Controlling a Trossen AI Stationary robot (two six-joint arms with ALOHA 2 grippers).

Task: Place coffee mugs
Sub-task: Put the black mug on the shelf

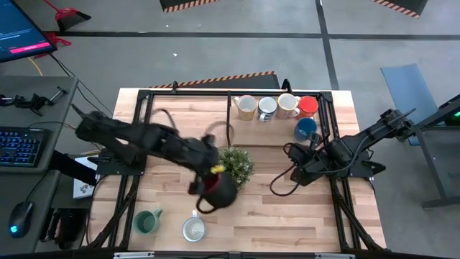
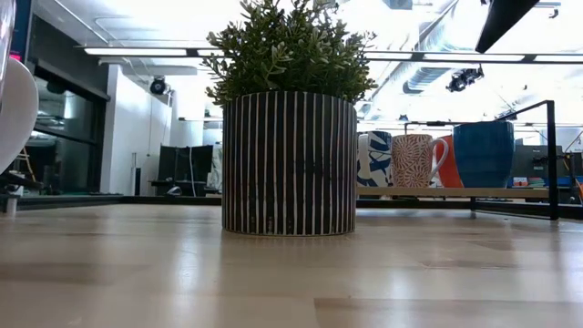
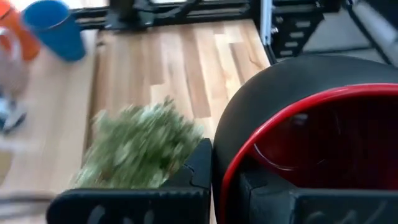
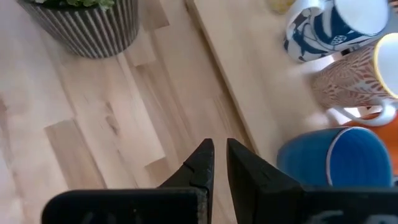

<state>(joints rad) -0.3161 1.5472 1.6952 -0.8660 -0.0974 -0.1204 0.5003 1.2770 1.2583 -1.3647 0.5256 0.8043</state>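
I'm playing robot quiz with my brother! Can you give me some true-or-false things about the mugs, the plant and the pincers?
1. The left pincer holds a black mug with a red inside. True.
2. The plant stands in a plain white pot. False: the pot is dark with pale stripes.
3. A green mug sits near the table's front edge. True.
4. The right pincer is carrying the blue mug. False: it holds nothing, and its fingers are nearly together.
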